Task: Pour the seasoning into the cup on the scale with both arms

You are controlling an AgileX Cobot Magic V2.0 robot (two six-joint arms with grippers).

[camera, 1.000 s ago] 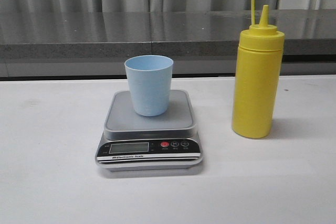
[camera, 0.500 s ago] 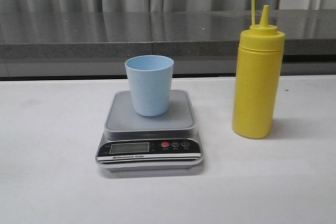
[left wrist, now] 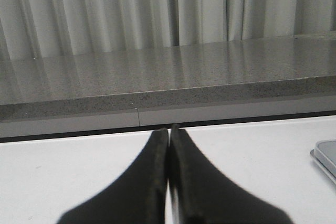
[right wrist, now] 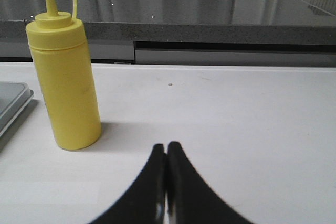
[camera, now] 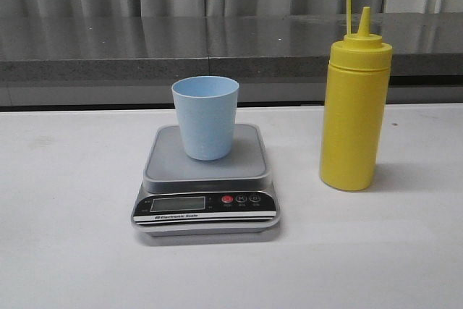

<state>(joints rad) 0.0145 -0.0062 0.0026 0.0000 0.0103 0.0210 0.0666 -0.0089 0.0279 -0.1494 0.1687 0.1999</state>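
Standing upright on the platform of the scale (camera: 205, 179), the cup (camera: 205, 116) sits near the platform's middle, its mouth open upward. The scale rests on the white table (camera: 65, 236) with its black panel, display and red button facing the camera. To the right of the scale, apart from it, the bottle (camera: 354, 110) stands upright on the table, nozzle up, its small cap raised on a thin stalk beside the nozzle.

Neither arm shows in the front view. In the left wrist view, the left gripper (left wrist: 168, 132) has its two black fingers pressed together with nothing between them, above bare table; a corner of the scale shows at the picture's edge. In the right wrist view, the right gripper (right wrist: 166, 147) is likewise closed and empty, with the bottle (right wrist: 63, 77) standing well ahead of its tips and to one side.
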